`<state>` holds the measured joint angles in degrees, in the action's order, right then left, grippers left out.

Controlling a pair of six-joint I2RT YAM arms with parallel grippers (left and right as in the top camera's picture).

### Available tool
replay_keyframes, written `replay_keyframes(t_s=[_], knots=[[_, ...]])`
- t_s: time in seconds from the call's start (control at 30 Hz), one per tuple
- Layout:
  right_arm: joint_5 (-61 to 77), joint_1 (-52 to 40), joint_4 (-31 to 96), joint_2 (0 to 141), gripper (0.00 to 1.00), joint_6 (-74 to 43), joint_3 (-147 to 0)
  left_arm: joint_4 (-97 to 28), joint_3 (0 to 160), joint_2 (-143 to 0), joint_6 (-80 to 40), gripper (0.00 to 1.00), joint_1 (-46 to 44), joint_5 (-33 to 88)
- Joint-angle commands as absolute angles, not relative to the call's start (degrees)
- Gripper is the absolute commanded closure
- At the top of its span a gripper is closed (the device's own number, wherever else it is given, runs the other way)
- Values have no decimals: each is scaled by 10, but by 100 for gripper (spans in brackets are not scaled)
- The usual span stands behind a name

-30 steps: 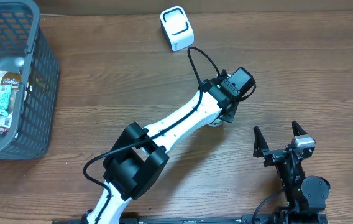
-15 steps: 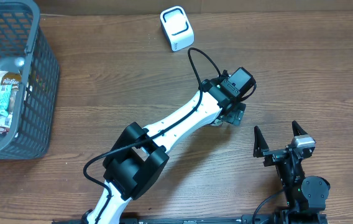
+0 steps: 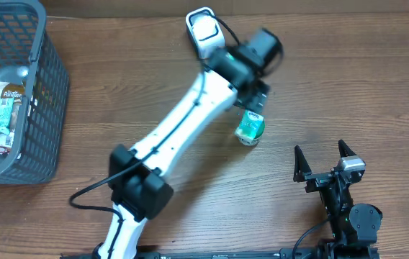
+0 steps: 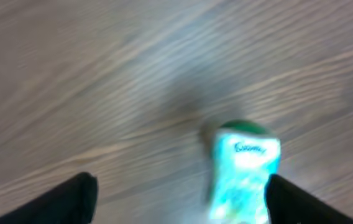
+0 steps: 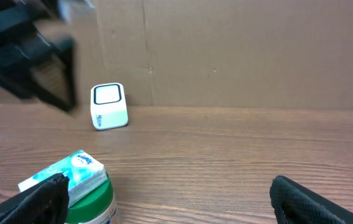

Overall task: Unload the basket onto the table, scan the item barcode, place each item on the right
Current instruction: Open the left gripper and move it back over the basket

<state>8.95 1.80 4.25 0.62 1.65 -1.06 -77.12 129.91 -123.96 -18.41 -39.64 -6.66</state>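
Now, look first at the small green-and-white plastic container [image 3: 250,127]: it rests on a round can on the brown wooden table [image 3: 348,79], free of both arms. The left gripper [image 3: 256,92] hangs just beyond it, on the far side from the robot's base, with its jaws spread and nothing between them. In the left wrist view the container [image 4: 245,174] sits close to the finger [image 4: 307,202] at the right of that view, not in the middle of the gap. The right gripper [image 3: 320,147] is near the front edge, also wide open and empty, and it is farther from the container than the left one. So I judge that the left arm is the one you should use.

The white square scanner [image 3: 203,29] stands at the far edge, well apart from the container and to its left. The container must therefore travel away from the base and leftward. Its long axis seems to run from far to near, with the dark green lid of a round can beneath it. However, that view is blurred, and I cannot tell if it lies flat or stands tilted. Before you close, you probably need to bring the left gripper toward the base and centre the container between the fingers.
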Motion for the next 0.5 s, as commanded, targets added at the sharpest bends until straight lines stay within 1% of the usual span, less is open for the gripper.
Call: replay_keyframes(t_s=[0.0,0.03,0.1,0.13,0.17,0.2,0.23,0.27,0.3,0.47], knots=[[86,19,40,2,0,14,-4,-840,1399,-1212,-139,28,-348,-70],[86,19,40,2,0,14,-4,-866,1423,-1210,-132,36,-335,-70],[86,19,40,2,0,14,-4,-906,1459,-1208,-126,40,-310,-70],[86,19,40,2,0,14,-4,-925,1477,-1208,-123,44,-296,-70],[86,19,40,2,0,14,-4,-942,1491,-1207,-122,52,-284,-69],[86,19,40,2,0,14,-4,-962,1506,-1207,-122,71,-271,-70],[86,19,40,2,0,14,-4,-968,1512,-1206,-121,81,-263,-70],[86,19,40,2,0,14,-4,-968,1513,-1200,-112,94,-254,-60],[86,19,40,2,0,14,-4,-968,1513,-1195,-111,96,-245,-52],[86,19,40,2,0,14,-4,-968,1513,-1166,-111,94,-205,-51]])
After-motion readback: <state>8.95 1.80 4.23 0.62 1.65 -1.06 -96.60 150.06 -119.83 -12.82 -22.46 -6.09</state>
